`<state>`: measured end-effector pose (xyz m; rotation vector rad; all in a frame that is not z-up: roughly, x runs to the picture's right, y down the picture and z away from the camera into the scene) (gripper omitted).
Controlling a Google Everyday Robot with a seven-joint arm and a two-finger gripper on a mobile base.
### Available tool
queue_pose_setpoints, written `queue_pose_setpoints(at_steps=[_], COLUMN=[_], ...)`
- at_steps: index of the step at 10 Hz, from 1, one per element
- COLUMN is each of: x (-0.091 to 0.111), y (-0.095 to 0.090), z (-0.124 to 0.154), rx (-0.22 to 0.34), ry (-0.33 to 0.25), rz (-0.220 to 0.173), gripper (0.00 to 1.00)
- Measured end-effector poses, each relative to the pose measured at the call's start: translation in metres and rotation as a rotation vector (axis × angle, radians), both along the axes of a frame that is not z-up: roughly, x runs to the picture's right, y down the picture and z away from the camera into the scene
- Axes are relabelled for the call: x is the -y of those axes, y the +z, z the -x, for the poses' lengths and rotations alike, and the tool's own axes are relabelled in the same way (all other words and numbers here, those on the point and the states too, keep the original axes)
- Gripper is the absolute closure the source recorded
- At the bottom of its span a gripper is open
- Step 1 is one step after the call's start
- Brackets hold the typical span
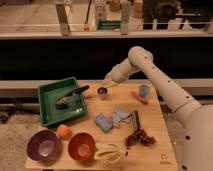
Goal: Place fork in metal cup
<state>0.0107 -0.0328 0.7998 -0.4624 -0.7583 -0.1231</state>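
table edges: we see the wooden table (155, 150) filling the lower middle of the frame; the green tray (47, 112) overhangs toward its left edge, the purple bowl (44, 145) and orange bowl (81, 146) sit near the bottom edge.
open room: bare wood shows right of centre, between the light-blue cup (144, 90) above and the grapes (139, 137) below.
metal cup: metal cup (102, 91) stands upright at upper centre of the table, just right of the tray, clear of the blue cloth (104, 122) below it.
arm pose: white arm (155, 80) comes in from the right side, elbow high at upper centre, forearm sloping down-left.
gripper: gripper (106, 82) sits just above and slightly right of the metal cup.
grip state: we cannot tell how the gripper stands.
fork: we cannot make it out; possibly at the gripper tip.
tray contents: black-handled scoop (70, 97) lies inside.
surroundings: dark wall band behind, light rail along the top.
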Motion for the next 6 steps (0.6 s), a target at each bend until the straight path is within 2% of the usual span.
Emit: queue_pose_setpoints(at_steps=[2,6], x=[-0.005,-0.017], y=[-0.001,0.014], z=[0.0,0.004], rx=[0.002,0.007], ry=[-0.012,-0.018], rz=[0.021,0.06], gripper=[1.0,1.0])
